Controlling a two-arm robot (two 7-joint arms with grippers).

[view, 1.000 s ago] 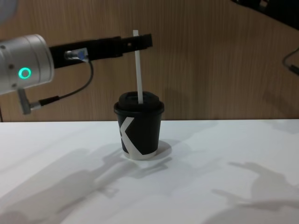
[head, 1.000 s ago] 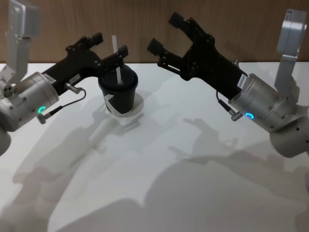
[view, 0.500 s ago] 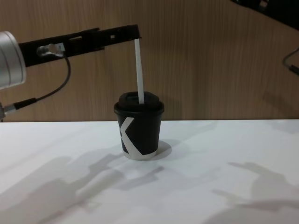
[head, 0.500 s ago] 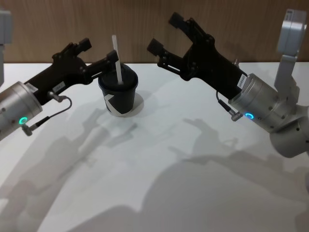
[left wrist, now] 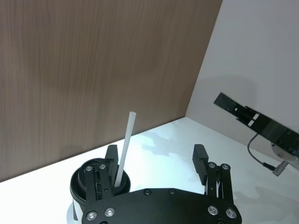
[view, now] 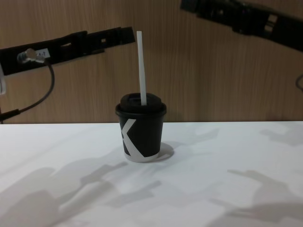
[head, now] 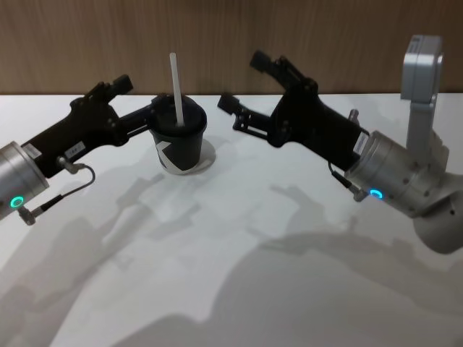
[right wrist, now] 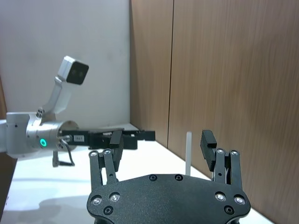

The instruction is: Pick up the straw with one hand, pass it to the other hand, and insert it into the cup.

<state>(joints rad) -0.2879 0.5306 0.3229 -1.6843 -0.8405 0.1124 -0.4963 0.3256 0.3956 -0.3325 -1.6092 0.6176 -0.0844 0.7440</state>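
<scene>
The black cup (head: 178, 144) with a white mark and a domed lid stands on the white table (head: 239, 238). The white straw (head: 174, 87) stands upright in the lid, about half of it showing above, and nothing holds it. My left gripper (head: 139, 100) is open just left of the cup, its fingers clear of the straw. In the left wrist view the straw (left wrist: 124, 148) rises close beside one finger (left wrist: 111, 161). My right gripper (head: 243, 81) hangs open in the air to the right of the cup. In the chest view the cup (view: 141, 133) and straw (view: 140, 66) stand between both arms.
A wooden wall (head: 217, 36) runs close behind the cup. The table's front half is bare white surface crossed by the arms' shadows.
My left gripper has opened a little wider and drawn back to the left. The straw stays upright in the cup. My right gripper has come lower.
</scene>
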